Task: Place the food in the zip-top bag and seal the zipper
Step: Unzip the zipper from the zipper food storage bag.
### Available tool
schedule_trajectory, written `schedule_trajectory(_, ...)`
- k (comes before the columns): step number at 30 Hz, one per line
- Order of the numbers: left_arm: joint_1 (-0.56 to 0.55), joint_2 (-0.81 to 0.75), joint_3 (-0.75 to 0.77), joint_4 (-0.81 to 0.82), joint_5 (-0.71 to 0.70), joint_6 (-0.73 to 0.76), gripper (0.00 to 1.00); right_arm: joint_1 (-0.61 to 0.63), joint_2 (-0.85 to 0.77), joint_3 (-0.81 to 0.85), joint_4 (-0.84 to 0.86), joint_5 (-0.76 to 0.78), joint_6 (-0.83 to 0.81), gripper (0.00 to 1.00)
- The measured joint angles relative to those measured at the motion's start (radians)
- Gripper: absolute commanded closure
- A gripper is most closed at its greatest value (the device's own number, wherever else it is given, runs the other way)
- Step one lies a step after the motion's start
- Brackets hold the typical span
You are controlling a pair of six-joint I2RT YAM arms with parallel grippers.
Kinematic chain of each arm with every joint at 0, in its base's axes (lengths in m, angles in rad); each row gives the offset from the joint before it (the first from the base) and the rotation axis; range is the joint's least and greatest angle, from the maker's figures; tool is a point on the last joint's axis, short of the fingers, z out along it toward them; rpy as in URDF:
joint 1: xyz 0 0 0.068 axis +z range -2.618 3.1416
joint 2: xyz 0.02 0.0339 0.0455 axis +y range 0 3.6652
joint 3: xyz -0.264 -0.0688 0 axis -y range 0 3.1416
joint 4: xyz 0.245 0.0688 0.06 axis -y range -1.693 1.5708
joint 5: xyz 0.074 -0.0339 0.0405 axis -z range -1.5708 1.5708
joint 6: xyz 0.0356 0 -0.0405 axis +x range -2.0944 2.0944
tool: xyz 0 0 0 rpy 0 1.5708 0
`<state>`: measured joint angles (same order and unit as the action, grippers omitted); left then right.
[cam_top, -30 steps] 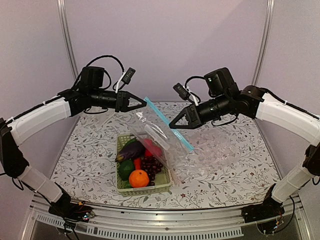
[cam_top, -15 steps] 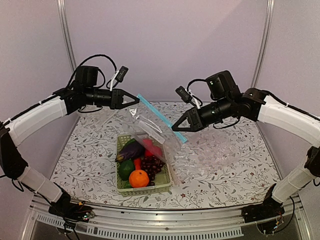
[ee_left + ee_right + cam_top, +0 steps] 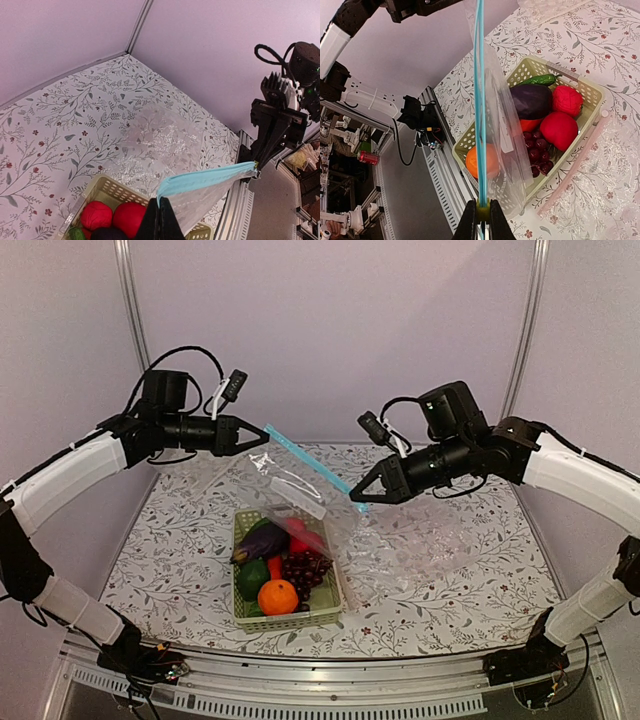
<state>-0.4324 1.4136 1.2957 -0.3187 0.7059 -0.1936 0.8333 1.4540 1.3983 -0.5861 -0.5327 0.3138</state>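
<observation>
Floral table (image 3: pixel 170 560) carries a green basket (image 3: pixel 290 621) and bubbly plastic sheet (image 3: pixel 430 540).

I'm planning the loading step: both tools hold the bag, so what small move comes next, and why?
Probably open the right tool to shift its grip on the zip-top bag's zipper. The left tool and right tool each pinch an end of the zipper, stretched in the air, while the food lies in the basket, so neither tool is free to pick.

Clear smooth plastic zip-top bag (image 3: pixel 300 502)
</observation>
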Motion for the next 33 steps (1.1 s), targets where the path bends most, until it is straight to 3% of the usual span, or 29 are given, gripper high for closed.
schedule_trajectory(10,0.012,-0.018,0.006,-0.013,-0.023,0.018,1.0,0.0,0.0,0.0,-0.019,0.008,0.0,0.91)
schedule_trajectory(15,0.017,-0.02,0.007,-0.015,-0.025,0.024,1.0,0.0,-0.001,-0.001,-0.035,0.011,0.0,0.75)
schedule_trajectory(18,0.028,-0.02,0.007,-0.013,0.002,0.03,1.0,0.0,-0.001,-0.001,-0.049,0.013,-0.004,0.54)
schedule_trajectory(21,0.019,-0.02,0.007,-0.011,0.055,0.045,1.0,0.0,-0.001,-0.001,-0.053,0.021,-0.003,0.43)
schedule_trajectory(33,-0.116,-0.016,0.03,-0.082,0.214,0.157,1.0,0.008,-0.064,-0.034,0.035,0.161,-0.024,0.25)
